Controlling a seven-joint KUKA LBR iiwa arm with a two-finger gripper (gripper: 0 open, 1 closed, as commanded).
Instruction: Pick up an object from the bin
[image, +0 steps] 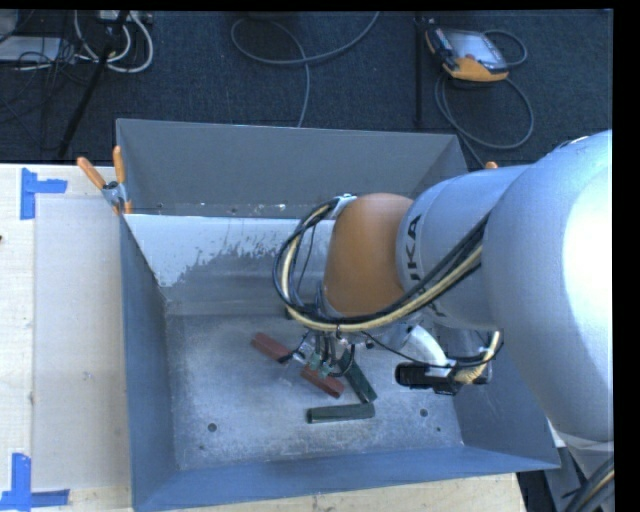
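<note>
Grey metal bin (220, 400), floor speckled. On floor near centre: two reddish-brown bars (267, 346), two dark green bars (340, 413), close together.

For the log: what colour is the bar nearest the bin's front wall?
Dark green bar, camera view.

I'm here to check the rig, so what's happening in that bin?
The arm reaches into the grey bin from the right, with its claw low over the floor among small bars. A reddish-brown bar lies right by it, a second reddish-brown bar to its left and a dark green bar nearer the front. None looks lifted.
</note>
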